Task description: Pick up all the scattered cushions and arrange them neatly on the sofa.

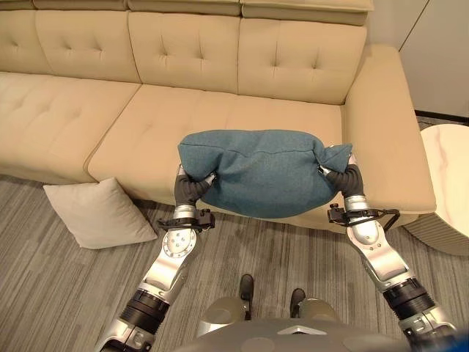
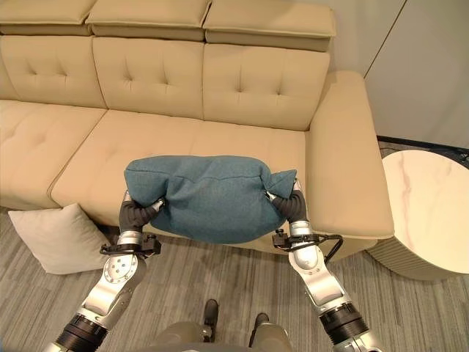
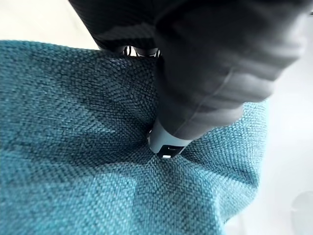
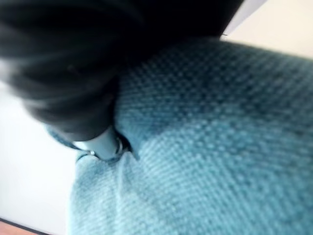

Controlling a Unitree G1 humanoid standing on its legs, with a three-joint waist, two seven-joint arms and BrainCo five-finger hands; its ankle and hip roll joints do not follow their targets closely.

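Left hand [image 1: 192, 188] and right hand [image 1: 344, 178] clamp the teal cushion [image 1: 264, 170] by its ends; risk — shallow fabric grip slipping, cushion dropping short of the sofa [image 1: 183, 110].

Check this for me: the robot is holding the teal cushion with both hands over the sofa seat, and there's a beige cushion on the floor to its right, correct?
Not quite. The beige cushion lies on the floor to the robot's left, as the left eye view shows. The rest holds: left hand and right hand hold the teal cushion over the sofa seat.

Grey striped floor [image 1: 44, 279] with a cream cushion [image 1: 99, 213] against the beige sofa [image 1: 146, 125].
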